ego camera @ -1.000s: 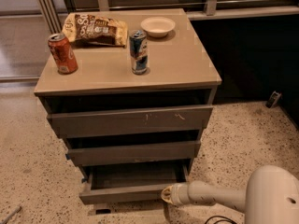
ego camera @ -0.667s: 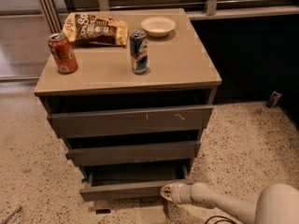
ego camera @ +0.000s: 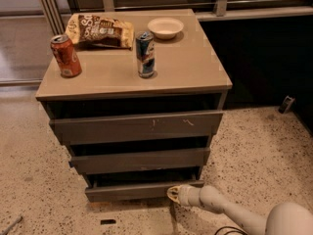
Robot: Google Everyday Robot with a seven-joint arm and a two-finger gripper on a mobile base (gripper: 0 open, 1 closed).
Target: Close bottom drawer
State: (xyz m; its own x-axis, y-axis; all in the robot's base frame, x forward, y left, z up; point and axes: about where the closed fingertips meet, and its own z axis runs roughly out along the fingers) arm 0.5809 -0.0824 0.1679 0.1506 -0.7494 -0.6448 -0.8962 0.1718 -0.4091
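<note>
The bottom drawer (ego camera: 128, 190) is the lowest and narrowest of three grey-brown drawers in the cabinet. Its plain flat front still sticks out below the middle drawer (ego camera: 139, 160), with a clear open gap above it. My gripper (ego camera: 172, 194) is at the end of the white arm that comes in from the lower right. Its tip is against the right part of the bottom drawer's front. The top drawer (ego camera: 137, 126) is the widest and has pale scratch marks.
On the cabinet top (ego camera: 186, 67) stand a red can (ego camera: 65, 56), a blue can (ego camera: 145, 54), a chip bag (ego camera: 100, 30) and a white bowl (ego camera: 166, 27). Speckled floor (ego camera: 264, 160) lies all around. A small dark object (ego camera: 286, 104) lies at the right.
The bottom drawer has slid inward; part of its open box is still visible. My gripper has moved forward with the drawer front.
</note>
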